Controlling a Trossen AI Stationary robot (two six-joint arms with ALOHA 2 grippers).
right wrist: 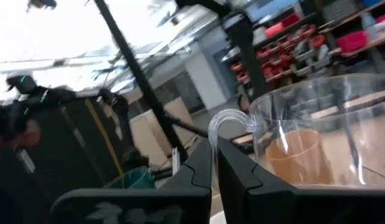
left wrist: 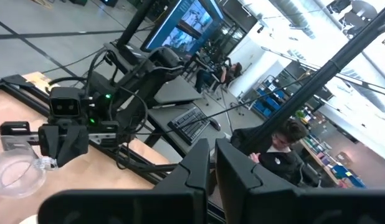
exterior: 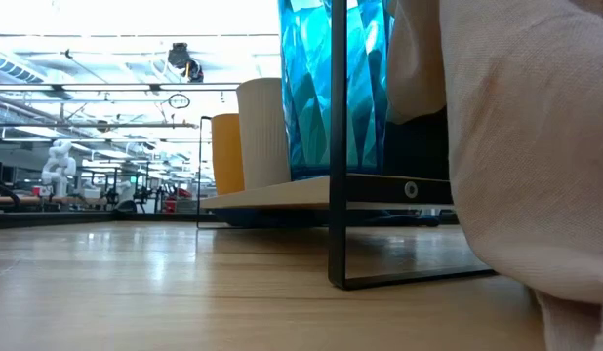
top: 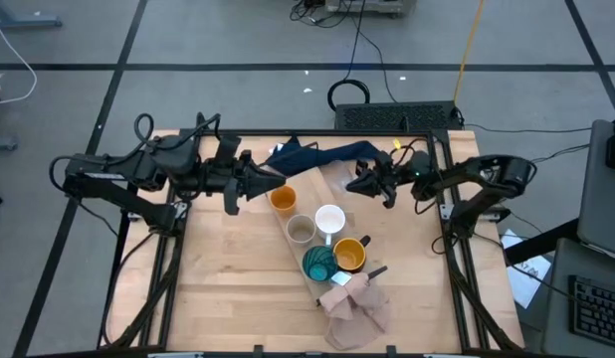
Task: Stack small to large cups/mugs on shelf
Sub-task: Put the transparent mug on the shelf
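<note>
holding clear glass mug (right wrist: 317,134) | right fingers (right wrist: 202,165) pinching handle | left fingers (left wrist: 202,165) together

The pale wood shelf (top: 293,239) is lying diagonally on the counter. Standing upright along it are the orange cup (top: 283,199), beige-grey cup (top: 302,231), white mug (top: 329,219), mustard-yellow mug (top: 349,255) and teal cup (top: 319,264). The clear glass cup (right wrist: 317,134) is hanging by its handle.
</note>
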